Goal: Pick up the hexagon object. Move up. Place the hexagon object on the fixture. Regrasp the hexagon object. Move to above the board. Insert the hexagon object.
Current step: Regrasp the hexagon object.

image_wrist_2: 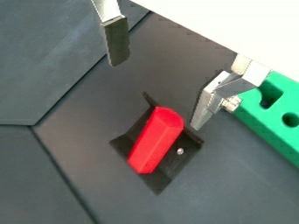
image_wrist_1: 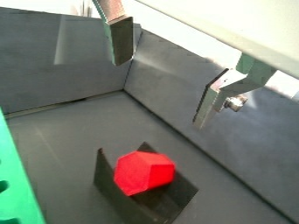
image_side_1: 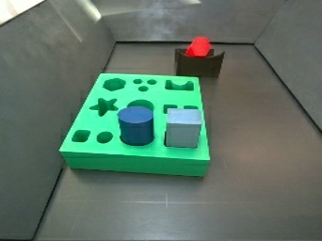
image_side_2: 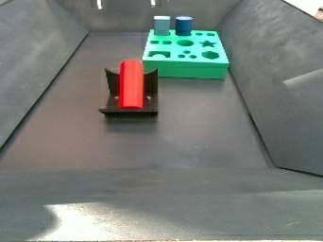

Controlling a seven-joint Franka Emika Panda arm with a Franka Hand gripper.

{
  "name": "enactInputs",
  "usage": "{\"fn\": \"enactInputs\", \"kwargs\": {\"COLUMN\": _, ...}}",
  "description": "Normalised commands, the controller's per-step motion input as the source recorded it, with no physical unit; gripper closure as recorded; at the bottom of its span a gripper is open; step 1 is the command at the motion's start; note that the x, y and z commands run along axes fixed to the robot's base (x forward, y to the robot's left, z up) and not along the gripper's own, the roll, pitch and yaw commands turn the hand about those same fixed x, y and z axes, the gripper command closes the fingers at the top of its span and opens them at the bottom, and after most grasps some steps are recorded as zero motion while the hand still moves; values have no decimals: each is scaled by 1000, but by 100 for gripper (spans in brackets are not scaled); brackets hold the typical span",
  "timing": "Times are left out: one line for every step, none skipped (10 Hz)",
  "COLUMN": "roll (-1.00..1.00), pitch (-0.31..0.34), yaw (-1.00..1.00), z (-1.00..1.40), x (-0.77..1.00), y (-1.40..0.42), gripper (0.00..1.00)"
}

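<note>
- The small bright red hexagonal prism peg (image_side_2: 131,81) is lying on its side along the small dark open fixture (image_side_2: 127,106), leaning in the notch of its end wall; in a side view (image_side_1: 199,46) only its red end is showing above the dark fixture (image_side_1: 201,64); nothing is gripping it.
- The two-finger gripper (image_wrist_2: 162,72) is hanging in the air above the peg (image_wrist_2: 155,138), not touching it; its jaws are standing wide apart and holding nothing; in both wrist views one flat silver finger (image_wrist_2: 114,39) is on one side of the peg and the other finger (image_wrist_2: 211,101) is on the other side; the gripper (image_wrist_1: 163,77) is not appearing in either side view.
- In a wrist view the peg (image_wrist_1: 143,172) is showing its hexagonal end face, sitting inside the dark fixture (image_wrist_1: 152,203); in another wrist view the long body of the peg is lying within the length of the fixture (image_wrist_2: 166,171).
- The large bright green flat square board (image_side_1: 98,123) with shaped cut-outs is lying on the dark floor, well apart from the fixture; a dark blue cylinder (image_side_1: 136,126) and a grey-blue cube (image_side_1: 184,128) are standing upright in it, side by side; the other cut-outs, among them a star, are looking open.
- In a side view the board (image_side_2: 202,59) is lying beyond the fixture, close to the far wall of the grey enclosure (image_side_2: 38,66).
</note>
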Motion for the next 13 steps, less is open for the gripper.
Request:
{"fn": "enactInputs", "kwargs": {"roll": 1000, "pitch": 41, "yaw": 38, "z": -17, "x": 56, "y": -27, "gripper": 0}}
{"fn": "enactInputs", "kwargs": {"roll": 1000, "pitch": 57, "yaw": 44, "z": -20, "x": 69, "y": -31, "gripper": 0}}
{"fn": "enactInputs", "kwargs": {"roll": 1000, "pitch": 77, "yaw": 53, "z": -15, "x": 81, "y": -33, "gripper": 0}}
{"fn": "enactInputs", "kwargs": {"roll": 1000, "pitch": 109, "yaw": 71, "z": -16, "x": 93, "y": -37, "gripper": 0}}
{"fn": "enactInputs", "kwargs": {"roll": 1000, "pitch": 141, "yaw": 92, "z": -18, "x": 101, "y": -40, "gripper": 0}}
{"fn": "enactInputs", "kwargs": {"roll": 958, "pitch": 167, "yaw": 119, "z": -21, "x": 106, "y": -41, "gripper": 0}}
{"fn": "enactInputs", "kwargs": {"roll": 707, "pitch": 156, "yaw": 143, "z": -23, "x": 104, "y": -45, "gripper": 0}}
{"fn": "enactInputs", "kwargs": {"roll": 518, "pitch": 140, "yaw": 162, "z": -22, "x": 104, "y": -46, "gripper": 0}}
{"fn": "enactInputs", "kwargs": {"roll": 398, "pitch": 128, "yaw": 172, "z": -21, "x": 103, "y": -45, "gripper": 0}}
{"fn": "enactInputs", "kwargs": {"roll": 237, "pitch": 94, "yaw": 181, "z": -11, "x": 94, "y": -29, "gripper": 0}}
{"fn": "enactInputs", "kwargs": {"roll": 197, "pitch": 27, "yaw": 257, "z": -1000, "x": 34, "y": 74, "gripper": 0}}
{"fn": "enactInputs", "kwargs": {"roll": 186, "pitch": 4, "yaw": 250, "z": -1000, "x": 37, "y": 73, "gripper": 0}}
{"fn": "enactInputs", "kwargs": {"roll": 165, "pitch": -40, "yaw": 206, "z": -1000, "x": 51, "y": 61, "gripper": 0}}
